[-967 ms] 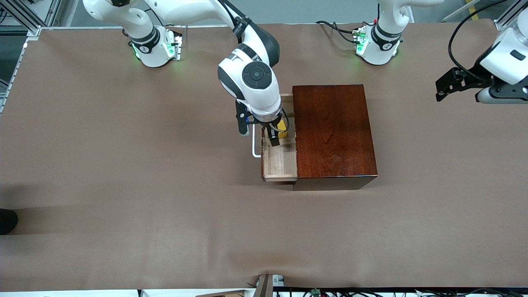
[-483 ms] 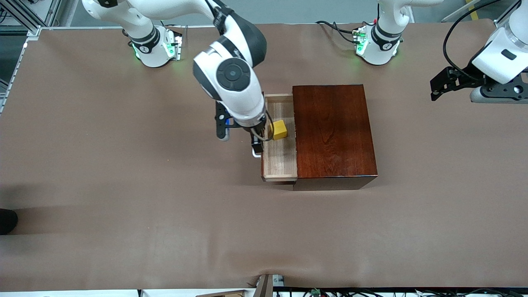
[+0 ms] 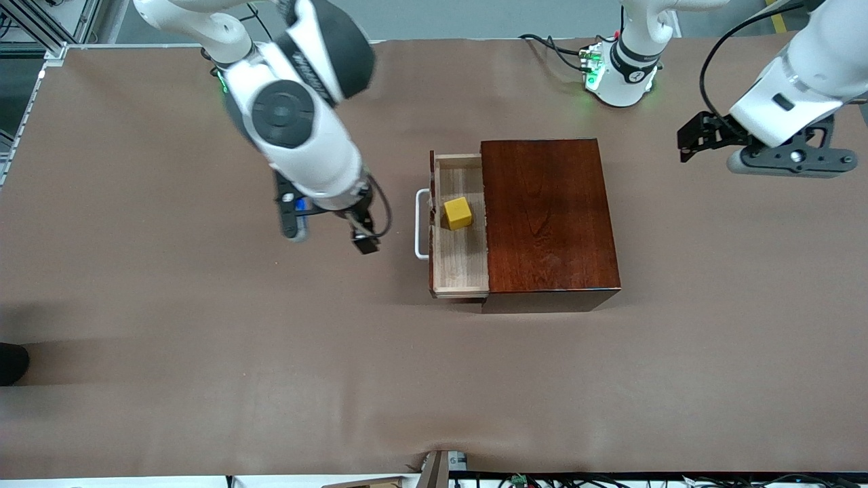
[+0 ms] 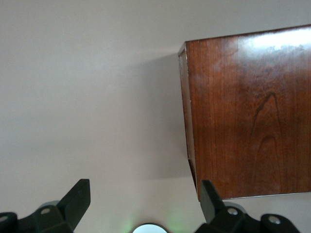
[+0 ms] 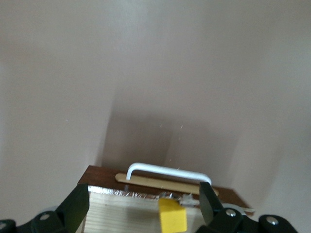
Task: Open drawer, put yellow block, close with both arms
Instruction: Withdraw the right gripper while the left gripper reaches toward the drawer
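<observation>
The yellow block [image 3: 458, 213] lies in the open drawer [image 3: 461, 271]. Both the right gripper [image 3: 361, 238] and the left gripper [image 3: 693, 137] hang over the table beside the box [image 3: 549, 217], open and empty.

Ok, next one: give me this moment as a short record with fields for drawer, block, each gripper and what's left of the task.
drawer: pulled out of the dark wooden box, white handle free
yellow block: lying in the drawer, nothing touching it
right gripper: open, empty, over the table in front of the drawer
left gripper: open, empty, over the table near the left arm's end
remaining: closing the drawer
</observation>
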You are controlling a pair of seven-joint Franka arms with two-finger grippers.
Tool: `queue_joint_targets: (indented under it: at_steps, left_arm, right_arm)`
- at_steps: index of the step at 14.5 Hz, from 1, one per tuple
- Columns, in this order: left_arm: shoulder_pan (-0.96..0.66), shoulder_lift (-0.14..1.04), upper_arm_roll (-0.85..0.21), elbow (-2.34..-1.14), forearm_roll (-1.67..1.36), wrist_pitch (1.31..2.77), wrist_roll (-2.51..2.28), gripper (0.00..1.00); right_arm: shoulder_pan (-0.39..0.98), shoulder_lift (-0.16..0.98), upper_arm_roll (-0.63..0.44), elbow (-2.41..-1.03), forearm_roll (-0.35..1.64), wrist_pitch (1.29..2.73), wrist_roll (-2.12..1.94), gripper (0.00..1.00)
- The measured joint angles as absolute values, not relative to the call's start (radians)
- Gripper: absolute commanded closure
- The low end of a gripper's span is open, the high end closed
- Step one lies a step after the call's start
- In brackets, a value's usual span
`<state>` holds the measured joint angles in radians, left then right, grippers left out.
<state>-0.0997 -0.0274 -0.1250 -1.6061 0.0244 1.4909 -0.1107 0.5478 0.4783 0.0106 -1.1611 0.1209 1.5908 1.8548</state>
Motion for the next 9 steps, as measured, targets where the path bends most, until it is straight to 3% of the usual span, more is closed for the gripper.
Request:
queue_joint_targets:
  at_steps: [9]
  left_arm:
    - [-0.109,0.136,-0.382,-1.536,0.022,1.551,-0.509,0.0]
  right_arm:
    - [0.322,0.365,0.005,-1.159,0.122,1.357,1.283,0.0]
